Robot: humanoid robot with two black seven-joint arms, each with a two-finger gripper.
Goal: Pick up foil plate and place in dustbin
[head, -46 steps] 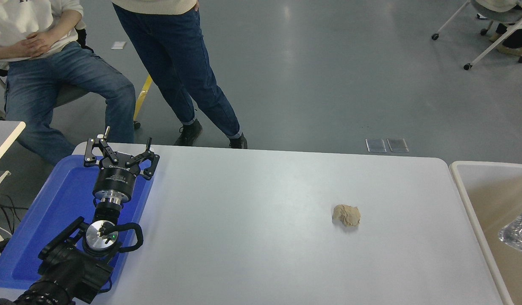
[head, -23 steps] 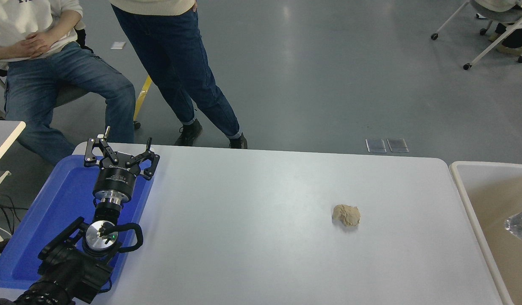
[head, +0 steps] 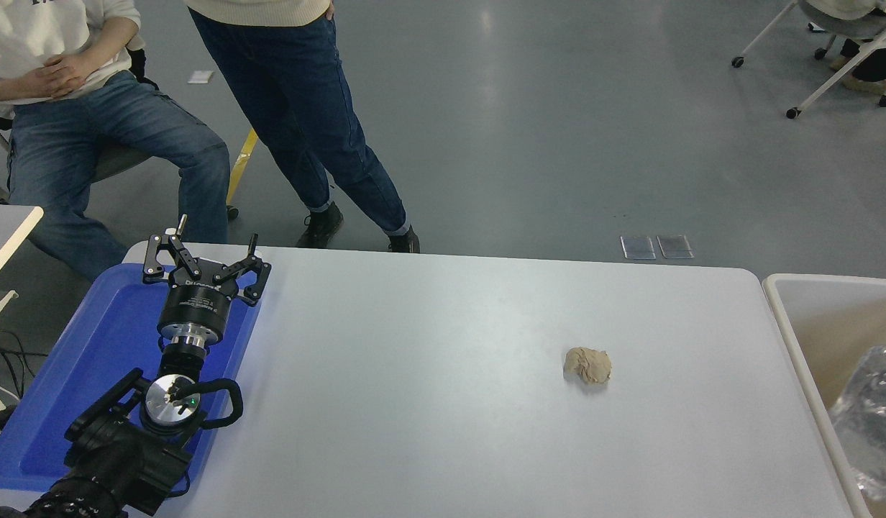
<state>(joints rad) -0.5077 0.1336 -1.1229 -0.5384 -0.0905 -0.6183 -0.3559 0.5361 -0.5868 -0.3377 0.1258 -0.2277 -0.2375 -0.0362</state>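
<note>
The shiny crinkled silver foil plate (head: 871,421) lies inside the large cream-walled rectangular dustbin (head: 810,302) at four o'clock, against its near wall. The right arm is out of view. The left gripper (head: 202,252), parked over the flat blue plastic tray (head: 90,352) at nine o'clock, spreads wide and holds nothing. The main risk seems slight: light foil could spring up or catch on the rim.

Left arm: black, entering from the lower-left corner and reaching away from the camera, silver wrist joint showing behind a black cylindrical gripper body. Left gripper (head: 204,253): pointing toward the far side, its two linked fingers (head: 157,253) spread wide apart with nothing between them. Right arm and right gripper: out of view.
</note>
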